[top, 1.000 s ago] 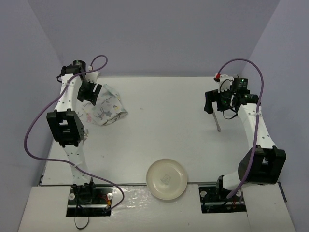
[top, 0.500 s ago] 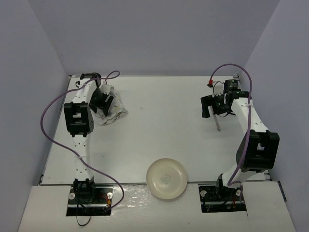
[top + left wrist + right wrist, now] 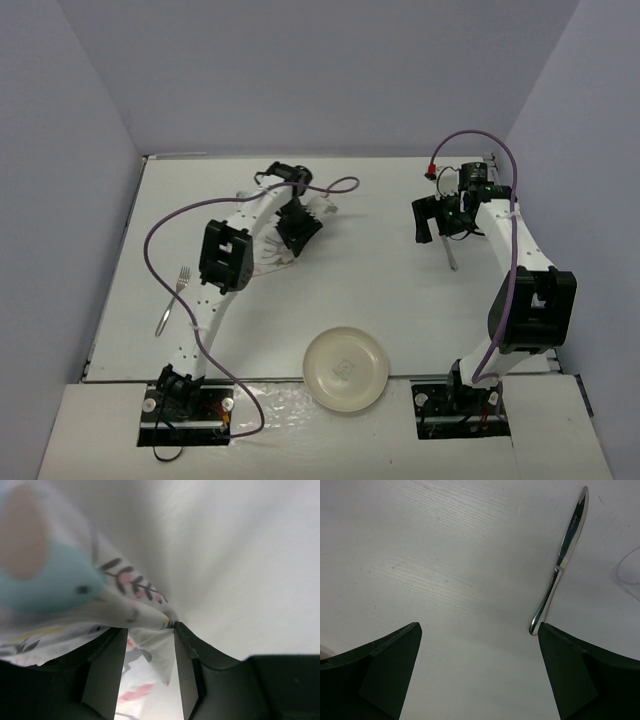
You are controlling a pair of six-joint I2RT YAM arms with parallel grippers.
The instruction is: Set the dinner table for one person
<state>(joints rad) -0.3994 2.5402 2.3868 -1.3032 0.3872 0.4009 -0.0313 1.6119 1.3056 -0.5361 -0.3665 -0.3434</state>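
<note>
Pinching a fold of the animal-print cloth placemat, the left gripper is down at the flat white dinner table; spreading it flat beneath seems next. The right gripper, jaws spread, hovers beside a slim silver knife.

Seen from above, a round cream plate lies at 6 o'clock, right side up. A metal fork lies between 8 and 9 o'clock, tines toward 12. A table knife lies at 3 o'clock, running roughly 12 to 6. A patterned cloth placemat is partly spread near the middle, toward 10 o'clock. The left wrist view shows its animal prints and leafy sprigs.
</note>
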